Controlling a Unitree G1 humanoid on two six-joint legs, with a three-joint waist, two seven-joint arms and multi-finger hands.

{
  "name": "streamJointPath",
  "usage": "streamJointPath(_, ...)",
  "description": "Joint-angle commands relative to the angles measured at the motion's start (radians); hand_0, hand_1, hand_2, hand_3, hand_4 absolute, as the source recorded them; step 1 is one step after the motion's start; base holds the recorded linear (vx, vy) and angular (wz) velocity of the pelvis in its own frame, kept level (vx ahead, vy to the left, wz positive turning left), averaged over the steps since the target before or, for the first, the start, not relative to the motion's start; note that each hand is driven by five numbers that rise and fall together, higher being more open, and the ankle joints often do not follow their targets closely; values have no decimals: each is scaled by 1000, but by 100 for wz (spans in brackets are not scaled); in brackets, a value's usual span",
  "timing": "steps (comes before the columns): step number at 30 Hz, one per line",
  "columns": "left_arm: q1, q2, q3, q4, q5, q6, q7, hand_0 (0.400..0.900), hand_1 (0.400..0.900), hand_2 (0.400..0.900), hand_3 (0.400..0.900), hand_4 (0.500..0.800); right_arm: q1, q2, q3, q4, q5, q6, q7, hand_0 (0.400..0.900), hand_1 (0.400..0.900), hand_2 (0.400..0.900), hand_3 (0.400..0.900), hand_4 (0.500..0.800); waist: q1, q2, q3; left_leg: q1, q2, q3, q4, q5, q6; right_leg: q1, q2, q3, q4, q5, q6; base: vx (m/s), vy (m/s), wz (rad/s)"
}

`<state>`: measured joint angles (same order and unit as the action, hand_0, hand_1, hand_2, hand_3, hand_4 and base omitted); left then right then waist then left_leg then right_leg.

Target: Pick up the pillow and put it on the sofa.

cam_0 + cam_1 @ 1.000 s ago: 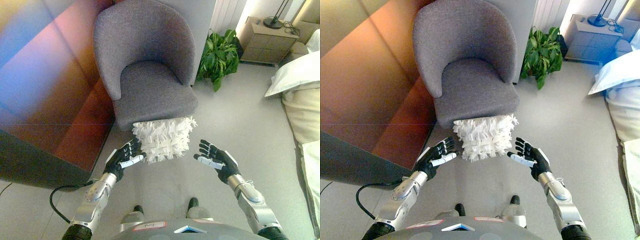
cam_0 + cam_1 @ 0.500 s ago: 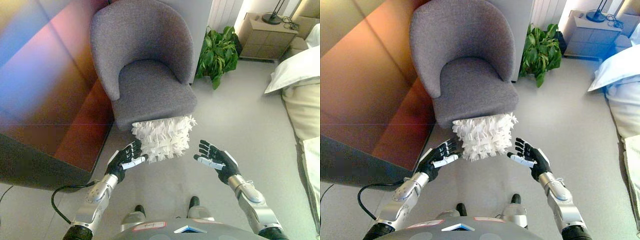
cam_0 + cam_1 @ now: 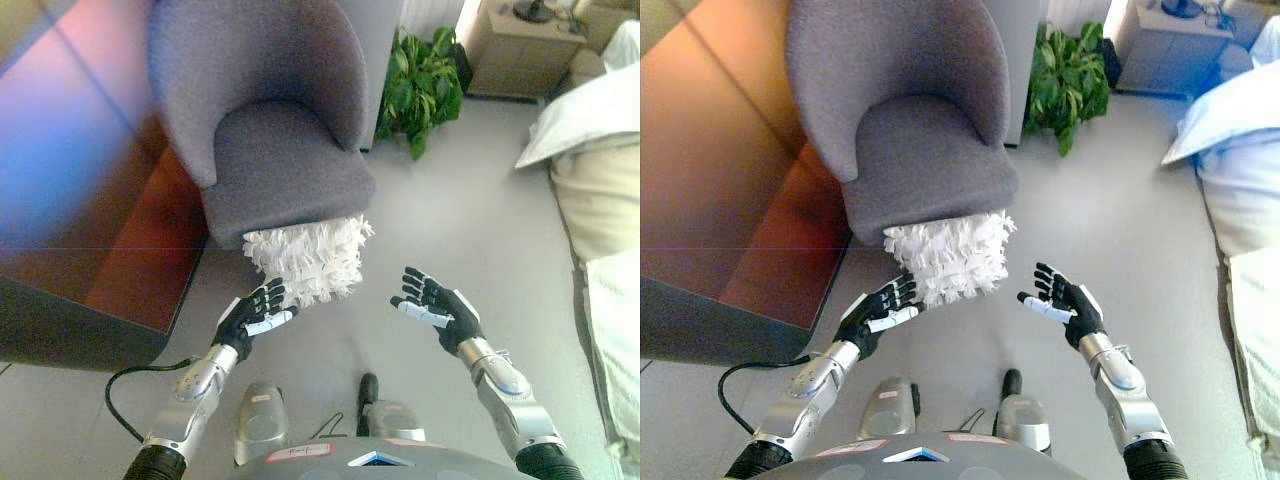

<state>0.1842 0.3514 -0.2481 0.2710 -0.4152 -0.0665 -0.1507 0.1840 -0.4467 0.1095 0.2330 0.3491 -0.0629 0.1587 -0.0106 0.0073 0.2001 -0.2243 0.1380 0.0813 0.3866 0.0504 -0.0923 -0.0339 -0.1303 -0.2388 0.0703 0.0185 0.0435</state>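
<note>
Fingers spread and slack on both hands, holding nothing — white fringed pillow [image 3: 308,260] at frame centre, propped on the floor against the front of the grey sofa [image 3: 270,130], long axis left-right; left hand [image 3: 250,318] just under its lower-left corner, right hand [image 3: 435,310] farther off, lower right.

grey floor [image 3: 440,220], potted plant [image 3: 418,88], nightstand [image 3: 508,52]

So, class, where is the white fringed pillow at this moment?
In the left eye view the pillow sits mid-frame against the grey chair's front edge, between the open left hand and right hand.
</note>
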Motion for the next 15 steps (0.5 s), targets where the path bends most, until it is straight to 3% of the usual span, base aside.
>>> streamJointPath(1,-67,55,27,-91,-41,-89,9,900,900,900,900,800,-57,-12,-26,-70,31,-110,-7,900,900,900,900,800,44,-20,0,-148,-40,2,-139,91,10,247,66,-5,-138,-117,5,353,164,-45)
streamJointPath(3,-76,54,10,-87,-28,-94,18,900,900,900,900,800,-80,-20,-6,-56,13,-117,-11,900,900,900,900,800,69,-8,-7,-178,-69,-13,-318,161,-18,290,75,5,-155,-140,21,407,167,-47)
streamJointPath(5,-87,59,13,-84,-18,-92,32,900,900,900,900,800,-106,-19,8,-49,4,-112,-14,900,900,900,900,800,88,-12,-15,-185,-65,-4,-346,211,-34,328,71,20,-158,-168,37,381,173,-43)
streamJointPath(7,-93,60,18,-79,-28,-90,39,900,900,900,900,800,-98,3,8,-50,3,-105,-7,900,900,900,900,800,90,-31,-42,-212,-66,56,-238,167,14,375,38,17,-145,-212,51,494,217,-5)
streamJointPath(8,-100,64,12,-74,-29,-90,38,900,900,900,900,800,-93,19,9,-45,0,-99,-5,900,900,900,900,800,95,-63,-57,-229,-85,64,-169,128,41,380,-4,7,-90,-219,57,391,140,12)
streamJointPath(9,-100,65,12,-74,-29,-90,38,900,900,900,900,800,-93,19,9,-45,0,-99,-5,900,900,900,900,800,96,-62,-59,-233,-83,64,-169,129,42,376,-4,8,-89,-218,57,585,234,-3)
streamJointPath(10,-112,88,16,-76,-25,-93,49,900,900,900,900,800,-93,52,25,-21,16,-97,-6,900,900,900,900,800,98,-95,-76,-181,-112,72,-166,78,85,316,-63,25,107,-115,70,506,280,-2)
streamJointPath(12,-99,119,27,-107,-21,-90,43,900,900,900,900,800,-95,60,32,-34,17,-94,4,900,900,900,900,800,84,-98,-69,-108,-145,61,-204,37,126,185,-84,60,369,67,91,505,396,20)
streamJointPath(13,-92,131,33,-114,-21,-88,38,900,900,900,900,800,-94,62,33,-46,11,-94,7,900,900,900,900,800,72,-82,-55,-59,-155,63,-223,11,151,121,-98,49,504,125,98,371,433,22)
streamJointPath(15,-85,147,40,-120,-19,-84,38,900,900,900,900,800,-108,71,39,-49,-6,-93,6,900,900,900,900,800,55,-57,-35,24,-164,67,-253,-26,180,46,-130,-7,649,124,99,418,365,9)
